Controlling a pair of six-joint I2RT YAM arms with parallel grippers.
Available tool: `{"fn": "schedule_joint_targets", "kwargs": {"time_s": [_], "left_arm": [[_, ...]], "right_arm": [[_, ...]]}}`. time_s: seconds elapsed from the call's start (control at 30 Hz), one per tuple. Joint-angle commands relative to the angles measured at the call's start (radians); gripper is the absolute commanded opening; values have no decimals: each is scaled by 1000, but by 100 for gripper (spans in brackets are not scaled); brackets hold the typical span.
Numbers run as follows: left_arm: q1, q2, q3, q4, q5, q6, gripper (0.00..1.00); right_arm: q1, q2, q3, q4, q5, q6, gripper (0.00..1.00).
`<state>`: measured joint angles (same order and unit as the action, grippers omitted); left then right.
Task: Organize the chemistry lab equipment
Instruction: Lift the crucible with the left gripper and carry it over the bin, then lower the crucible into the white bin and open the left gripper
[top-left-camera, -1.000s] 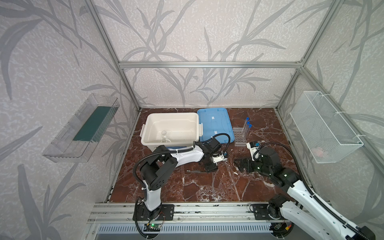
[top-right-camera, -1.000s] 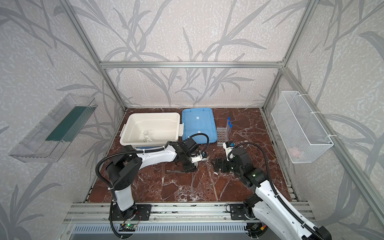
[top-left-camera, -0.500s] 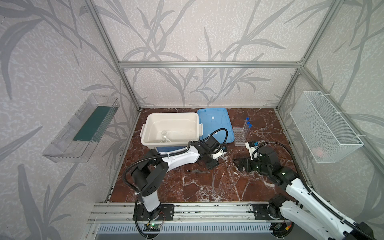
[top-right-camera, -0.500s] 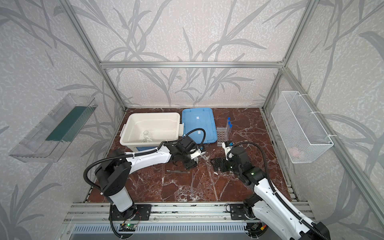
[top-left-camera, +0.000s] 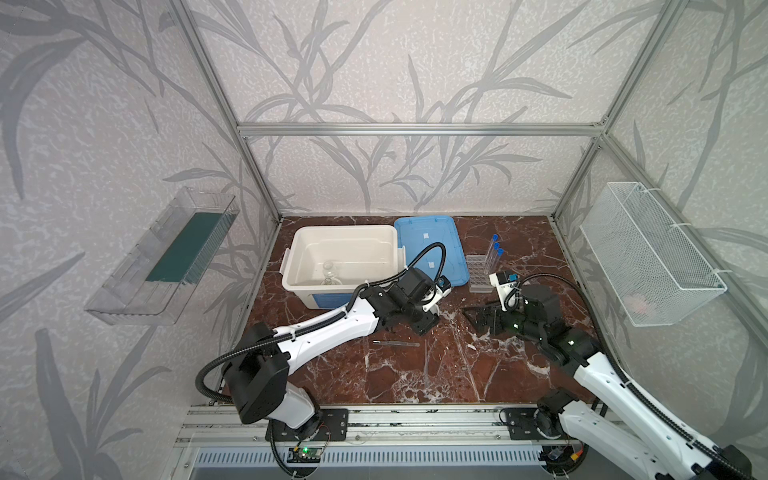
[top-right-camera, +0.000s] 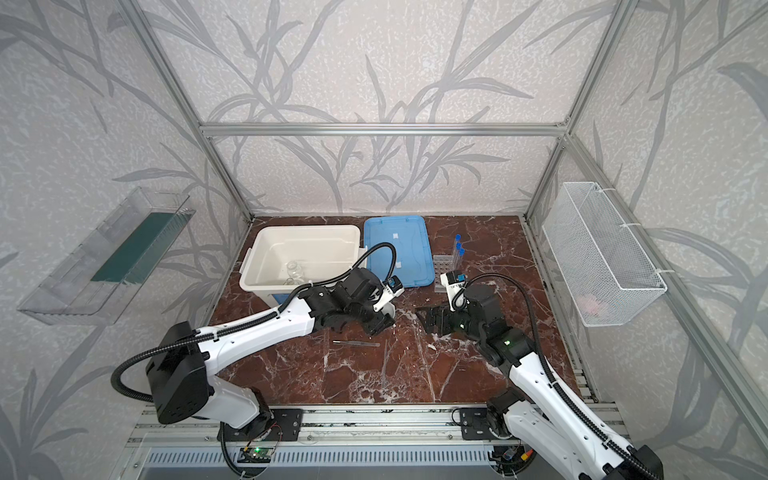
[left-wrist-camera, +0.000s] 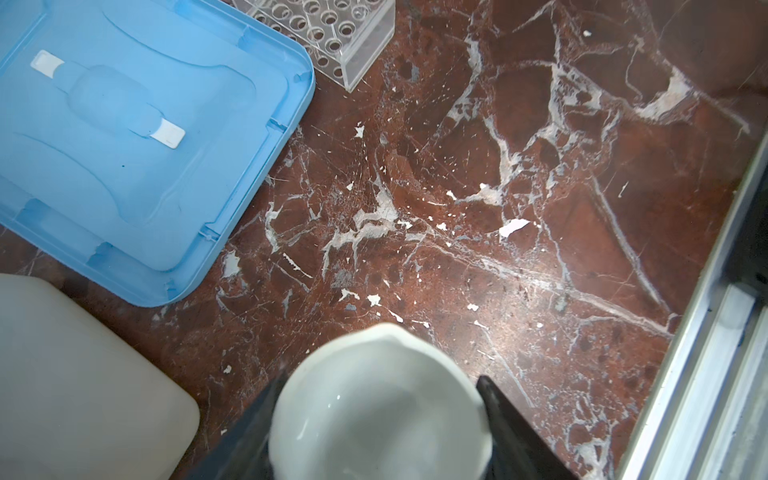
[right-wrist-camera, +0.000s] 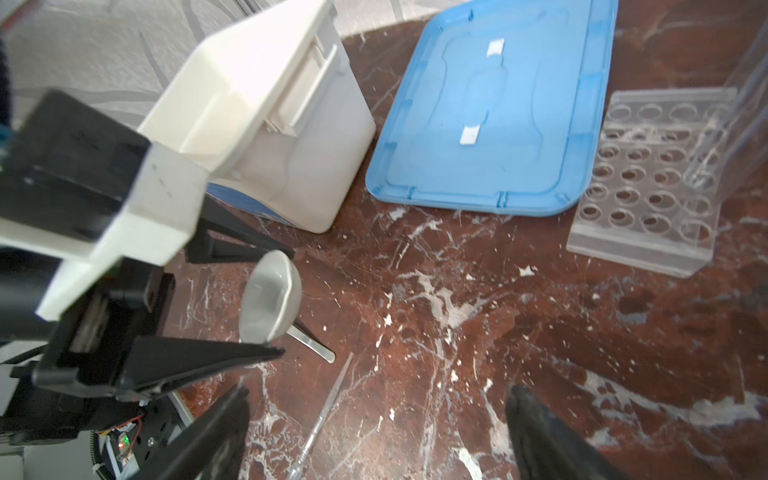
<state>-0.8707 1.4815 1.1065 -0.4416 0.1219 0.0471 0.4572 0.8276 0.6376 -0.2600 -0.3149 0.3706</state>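
My left gripper (left-wrist-camera: 380, 378) is shut on the small white dish (left-wrist-camera: 378, 411), with a black finger against each side of its rim. In the right wrist view the dish (right-wrist-camera: 270, 303) hangs tilted, above the marble floor. Both top views show it in front of the tub's near right corner (top-left-camera: 432, 309) (top-right-camera: 388, 309). My right gripper (right-wrist-camera: 378, 419) (top-left-camera: 478, 318) stands open and empty, well above the floor to the right of the dish. The metal tweezers (top-left-camera: 397, 343) (right-wrist-camera: 328, 411) lie on the floor. Three blue-capped test tubes (top-left-camera: 494, 249) stand in the clear grid rack (top-left-camera: 478, 274). Two glass vessels (top-left-camera: 330, 272) sit inside the tub.
The white tub (top-left-camera: 299, 266) stands at the back left with its blue lid (top-left-camera: 432, 241) flat beside it. A short flat metal strip (right-wrist-camera: 313, 344) shows under the dish. A wire basket (top-left-camera: 648, 257) hangs on the right wall and a clear shelf (top-left-camera: 166, 257) on the left wall.
My left arm has lifted the dish almost straight up. The right gripper has barely moved.
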Motion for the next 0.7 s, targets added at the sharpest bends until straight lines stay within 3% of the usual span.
{"fn": "schedule_joint_targets", "kwargs": {"time_s": [0.0, 0.27, 0.37, 0.67], "left_arm": [[2, -66, 55, -43, -54, -79, 29], [42, -112, 234, -250, -110, -191, 29], [108, -141, 259, -290, -112, -248, 29], [326, -180, 294, -394, -139, -302, 26]], "right_arm": [[4, 47, 100, 24, -55, -25, 94], [104, 182, 283, 42, -68, 6, 94], [126, 249, 352, 67, -70, 57, 94], [241, 435, 536, 71, 17, 43, 94]]}}
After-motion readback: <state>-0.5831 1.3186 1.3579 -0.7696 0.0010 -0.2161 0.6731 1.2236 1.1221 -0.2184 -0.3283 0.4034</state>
